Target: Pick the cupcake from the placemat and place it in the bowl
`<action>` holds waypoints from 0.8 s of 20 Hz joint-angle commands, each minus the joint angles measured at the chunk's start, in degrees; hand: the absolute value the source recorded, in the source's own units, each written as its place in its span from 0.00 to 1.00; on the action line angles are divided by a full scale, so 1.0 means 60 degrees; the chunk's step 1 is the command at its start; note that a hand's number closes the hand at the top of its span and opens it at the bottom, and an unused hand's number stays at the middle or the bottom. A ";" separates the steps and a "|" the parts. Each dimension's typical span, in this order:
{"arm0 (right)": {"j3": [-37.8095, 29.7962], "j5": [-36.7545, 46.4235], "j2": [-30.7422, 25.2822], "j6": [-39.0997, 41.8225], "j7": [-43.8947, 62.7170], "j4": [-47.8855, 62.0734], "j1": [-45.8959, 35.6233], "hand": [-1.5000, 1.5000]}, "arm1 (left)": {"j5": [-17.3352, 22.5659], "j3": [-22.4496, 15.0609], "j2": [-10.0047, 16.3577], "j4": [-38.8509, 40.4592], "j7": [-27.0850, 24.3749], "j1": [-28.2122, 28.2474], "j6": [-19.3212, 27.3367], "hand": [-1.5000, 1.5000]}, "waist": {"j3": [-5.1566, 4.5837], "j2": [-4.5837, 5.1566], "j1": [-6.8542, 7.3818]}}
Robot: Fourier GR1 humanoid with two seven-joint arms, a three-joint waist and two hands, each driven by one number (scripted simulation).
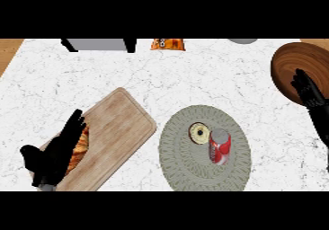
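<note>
Worktop (214, 81): white marble, carrying everything noted below.

Cutting board (121, 121): wooden, lying at an angle on the left. The left hand (58, 150) lies over it with fingers extended and released, covering a browned pastry (79, 148). It grasps nothing.

Placemat (193, 170): round, woven, at centre.

Bowl (293, 58): wooden, at the far right, well apart from the placemat. Nothing is visible inside it. The right hand (310, 94) sits over its near rim, fingers straight, released and empty.

Can (220, 148): red, standing upright on the placemat.

Cupcake (199, 133): on the placemat, just beside the can and apparently touching it. It seems to stand upright, top facing up. Its outline is near round, so no real long axis shows.

Progress: pick not yet begun. Reach, grasp, carry and placement all remain.
</note>
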 commanded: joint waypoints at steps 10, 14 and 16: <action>0.2103 0.3929 0.3929 -0.6387 0.1951 -0.0721 0.0588 0.00 | -0.0784 -0.0038 -0.0398 -0.0518 -0.0160 -0.1266 0.0671 0.50 | 0.0060 -0.0404 -0.0435; 0.3887 0.4346 0.5270 -0.8472 0.0186 -0.1615 0.1731 0.00 | -0.0916 -0.0073 -0.0533 -0.0273 -0.0083 -0.1606 0.0742 0.50 | 0.0058 -0.0336 -0.0328; 0.4644 0.4971 0.5299 -0.9586 0.0095 -0.1571 0.1746 0.00 | -0.1358 -0.0570 -0.1072 -0.0343 0.0098 -0.1724 0.1232 0.50 | 0.0049 -0.0306 -0.0205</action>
